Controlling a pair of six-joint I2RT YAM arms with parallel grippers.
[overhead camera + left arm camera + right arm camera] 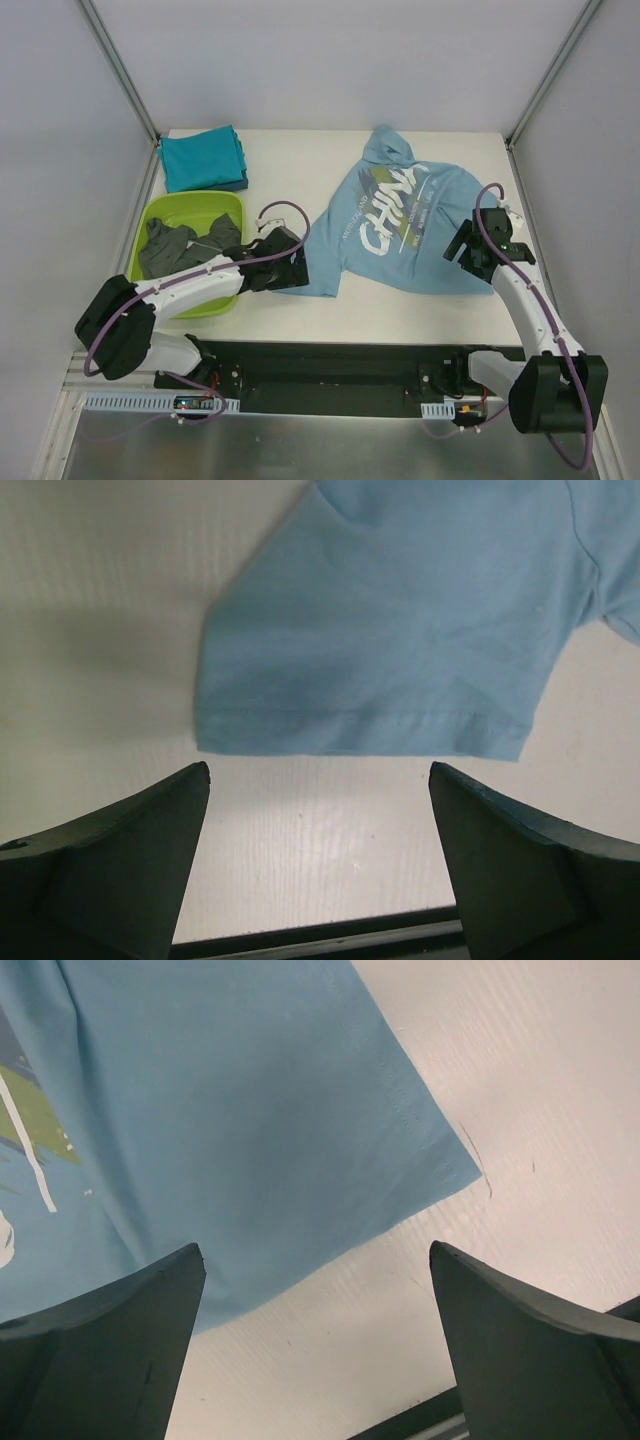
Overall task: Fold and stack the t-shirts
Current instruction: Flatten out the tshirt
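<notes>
A light blue t-shirt [400,225] with white and green lettering lies spread on the table, rotated, its collar end toward the left. My left gripper [296,272] is open and empty, just short of a hemmed sleeve edge [380,660] of the shirt. My right gripper [462,250] is open and empty beside the shirt's near right corner [260,1130]. A folded teal t-shirt [203,158] lies at the far left. A dark grey t-shirt [185,245] lies crumpled in the lime-green tub [190,207].
The tub stands at the left, beside my left arm. Metal frame posts rise at the far corners. The table's dark front rail [330,365] runs along the near edge.
</notes>
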